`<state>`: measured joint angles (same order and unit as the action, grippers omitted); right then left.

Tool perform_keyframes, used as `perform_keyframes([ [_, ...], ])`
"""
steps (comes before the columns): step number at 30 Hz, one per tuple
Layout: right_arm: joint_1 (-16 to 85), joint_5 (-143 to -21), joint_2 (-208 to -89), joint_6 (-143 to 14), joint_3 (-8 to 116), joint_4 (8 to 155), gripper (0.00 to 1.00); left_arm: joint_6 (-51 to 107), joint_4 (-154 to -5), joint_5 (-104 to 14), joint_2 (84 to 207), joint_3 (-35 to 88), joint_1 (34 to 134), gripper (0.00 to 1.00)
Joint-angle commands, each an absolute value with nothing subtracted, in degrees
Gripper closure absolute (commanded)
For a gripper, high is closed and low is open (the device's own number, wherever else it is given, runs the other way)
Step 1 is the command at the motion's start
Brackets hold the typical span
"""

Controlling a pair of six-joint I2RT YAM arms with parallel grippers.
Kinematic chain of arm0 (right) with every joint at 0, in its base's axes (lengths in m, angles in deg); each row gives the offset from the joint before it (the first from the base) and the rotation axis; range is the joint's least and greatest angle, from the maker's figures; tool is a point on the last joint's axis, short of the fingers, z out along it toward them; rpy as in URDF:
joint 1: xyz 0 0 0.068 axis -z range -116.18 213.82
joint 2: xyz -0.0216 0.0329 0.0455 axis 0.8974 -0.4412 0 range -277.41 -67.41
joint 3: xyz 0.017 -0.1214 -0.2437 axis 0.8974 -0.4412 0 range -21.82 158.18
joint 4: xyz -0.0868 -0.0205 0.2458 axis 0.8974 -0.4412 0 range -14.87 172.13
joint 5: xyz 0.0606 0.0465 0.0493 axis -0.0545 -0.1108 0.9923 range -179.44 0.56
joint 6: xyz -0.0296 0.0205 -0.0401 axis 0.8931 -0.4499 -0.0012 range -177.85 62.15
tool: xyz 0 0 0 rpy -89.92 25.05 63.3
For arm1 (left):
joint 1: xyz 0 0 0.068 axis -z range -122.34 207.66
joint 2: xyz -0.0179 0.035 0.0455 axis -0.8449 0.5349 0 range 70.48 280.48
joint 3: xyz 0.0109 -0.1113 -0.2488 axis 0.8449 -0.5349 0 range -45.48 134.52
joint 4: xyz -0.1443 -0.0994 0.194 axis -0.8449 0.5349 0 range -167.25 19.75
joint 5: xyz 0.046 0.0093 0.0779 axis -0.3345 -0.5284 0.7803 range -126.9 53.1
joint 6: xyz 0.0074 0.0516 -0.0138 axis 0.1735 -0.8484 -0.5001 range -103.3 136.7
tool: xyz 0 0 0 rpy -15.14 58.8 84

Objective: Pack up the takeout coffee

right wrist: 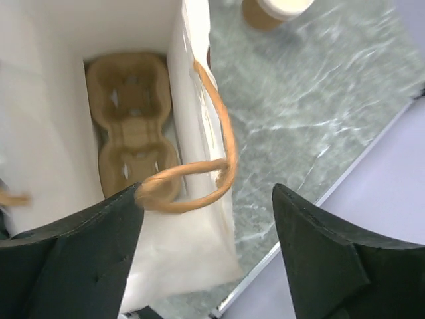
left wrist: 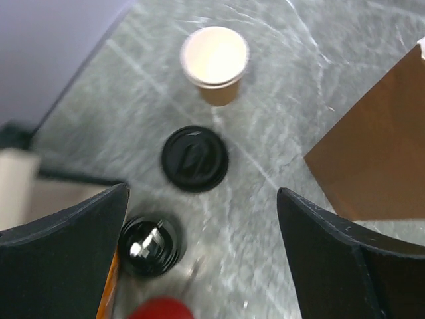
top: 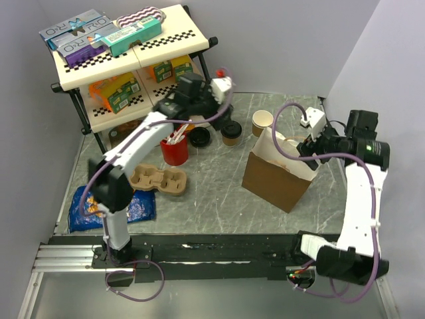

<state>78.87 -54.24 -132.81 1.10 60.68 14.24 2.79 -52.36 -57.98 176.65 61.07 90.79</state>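
Black-lidded, the takeout coffee [left wrist: 194,158] stands on the table [left wrist: 285,80] just ahead of the left gripper [left wrist: 202,198], in line with the gap between its wide-spread jaws, untouched; the right gripper [right wrist: 206,193], jaws likewise apart, hangs over the paper bag [right wrist: 192,266], well apart from the takeout coffee.

Two grey boxes [top: 74,30] on the top tier of the shelf [top: 166,30] carry big pale letters. "RO" can be made out on each, but the rest is unclear. The teal box [top: 133,31] beside them has print too small to read. The same goes for the green and orange cartons [top: 119,93] one tier down and the blue packet [top: 113,206] on the counter [top: 219,193]. Neither wrist view shows legible lettering.
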Motion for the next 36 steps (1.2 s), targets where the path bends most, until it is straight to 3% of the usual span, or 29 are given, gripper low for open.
perform_keyframes([
  [1,79.3,-50.5,-128.6,-4.9,60.7,18.3,0.14,-0.9,-51.5,-58.2,183.4,67.4,92.8,0.01],
  [13,79.2,-47.8,-124.8,-11.9,58.4,18.8,0.12,-6.1,-49.3,-57.2,198.3,78.4,93.2,0.01],
  [36,79.2,-47.1,-126.1,-12.0,58.9,15.8,0.12,-13.4,-48.2,-61.3,205.7,82.9,92.3,0.02],
])
